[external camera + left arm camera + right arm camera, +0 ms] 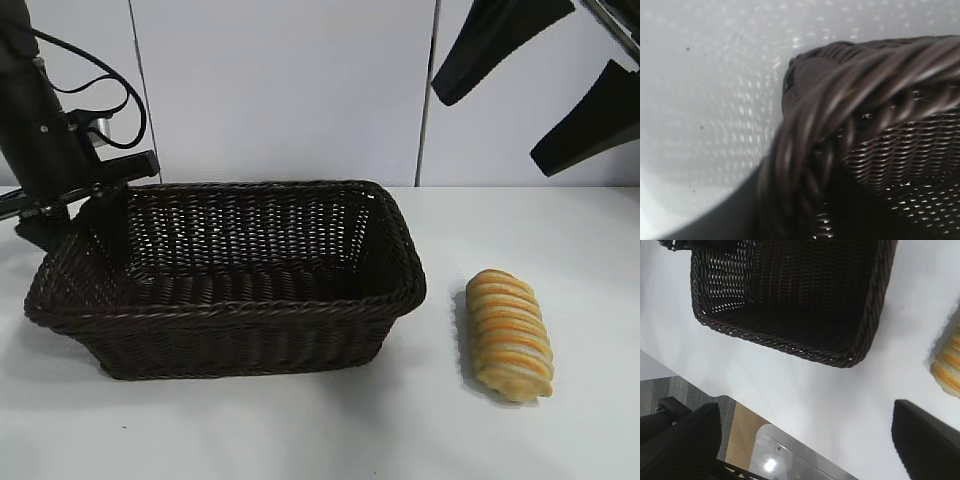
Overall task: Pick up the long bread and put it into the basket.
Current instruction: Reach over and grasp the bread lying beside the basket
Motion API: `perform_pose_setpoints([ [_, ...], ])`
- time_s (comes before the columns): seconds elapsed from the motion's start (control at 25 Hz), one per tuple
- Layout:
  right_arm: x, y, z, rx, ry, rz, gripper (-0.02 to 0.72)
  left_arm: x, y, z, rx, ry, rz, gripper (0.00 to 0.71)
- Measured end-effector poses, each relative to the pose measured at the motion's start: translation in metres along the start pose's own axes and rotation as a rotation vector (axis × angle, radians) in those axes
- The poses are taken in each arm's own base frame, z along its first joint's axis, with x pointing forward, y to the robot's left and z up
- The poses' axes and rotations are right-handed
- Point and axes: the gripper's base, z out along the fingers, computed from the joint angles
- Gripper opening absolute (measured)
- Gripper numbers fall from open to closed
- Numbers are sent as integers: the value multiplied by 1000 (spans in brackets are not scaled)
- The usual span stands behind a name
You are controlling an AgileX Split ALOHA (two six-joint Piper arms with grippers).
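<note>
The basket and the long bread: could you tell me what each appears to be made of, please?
The basket looks like woven wicker or rattan-style strands, dark brown with a slight sheen: the braided rim and open weave show light through the walls. The long bread looks like a baked loaf or a replica, matte golden-tan with orange and cream crosswise ridges; which of the two cannot be told.

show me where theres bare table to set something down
Bare table runs along the front of the basket and between it and the long bread. The basket's left end is crowded by the left gripper.
</note>
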Motion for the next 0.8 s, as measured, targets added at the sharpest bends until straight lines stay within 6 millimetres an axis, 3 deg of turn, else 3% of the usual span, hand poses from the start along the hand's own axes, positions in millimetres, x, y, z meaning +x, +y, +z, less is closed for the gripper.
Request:
perform_pose_setpoints([
  [0.12,0,0,0,0,0,0,638,0,-4,-23,-39,-35,2,692],
  [0.24,0,0,0,0,0,0,638,0,-9,-59,-99,-116,23,693],
  [0.56,0,0,0,0,0,0,638,28,-32,-183,-163,-464,62,693],
  [0.64,0,0,0,0,0,0,638,37,-23,-205,-217,-528,16,693],
  [0.8,0,0,0,0,0,0,638,49,22,-239,-345,-609,-126,693],
])
